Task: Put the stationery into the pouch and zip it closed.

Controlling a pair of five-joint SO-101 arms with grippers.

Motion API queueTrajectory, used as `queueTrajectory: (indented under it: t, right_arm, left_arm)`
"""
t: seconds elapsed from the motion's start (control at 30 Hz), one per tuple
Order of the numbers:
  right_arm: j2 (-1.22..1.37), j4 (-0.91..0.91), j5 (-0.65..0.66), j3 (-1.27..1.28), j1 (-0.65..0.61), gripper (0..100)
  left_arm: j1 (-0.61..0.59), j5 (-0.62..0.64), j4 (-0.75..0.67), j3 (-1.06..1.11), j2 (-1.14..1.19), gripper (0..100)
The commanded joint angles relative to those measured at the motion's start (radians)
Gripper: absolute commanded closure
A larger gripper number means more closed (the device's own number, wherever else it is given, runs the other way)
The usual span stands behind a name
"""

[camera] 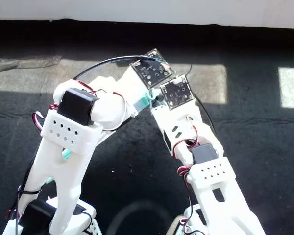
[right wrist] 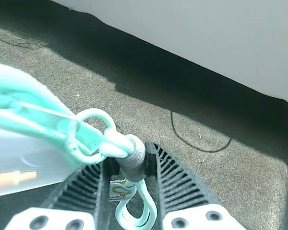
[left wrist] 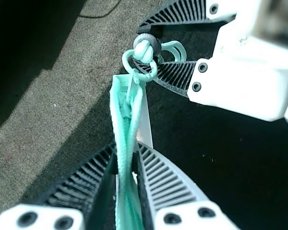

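The pouch (left wrist: 126, 120), clear plastic with soft mint fabric trim, is held up between the arms over the fuzzy dark table cover (left wrist: 43, 110), with something pencil-like (right wrist: 12, 178) seen through its side. Its zipper edge is pinched tight by the ribbed black left gripper (left wrist: 127, 155), and the mint cord with its grey bead (right wrist: 132, 154), tied to the zipper pull (right wrist: 89, 139), is clamped by the right gripper (right wrist: 128, 160). A thin black cable (right wrist: 204, 143) is left lying near the white wall (right wrist: 206, 38).
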Motion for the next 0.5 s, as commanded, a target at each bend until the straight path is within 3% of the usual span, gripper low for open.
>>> queueTrajectory:
  t: [0.0,0.47]
  right_arm:
    - [0.015,-0.038,0.009,0.038,0.087,99.2]
    - [0.013,-0.038,0.009,0.163,0.094,99.2]
  left_arm:
    - [-0.015,0.006,0.008,-0.094,-0.082,99]
    - [-0.016,0.008,0.008,-0.131,-0.082,99]
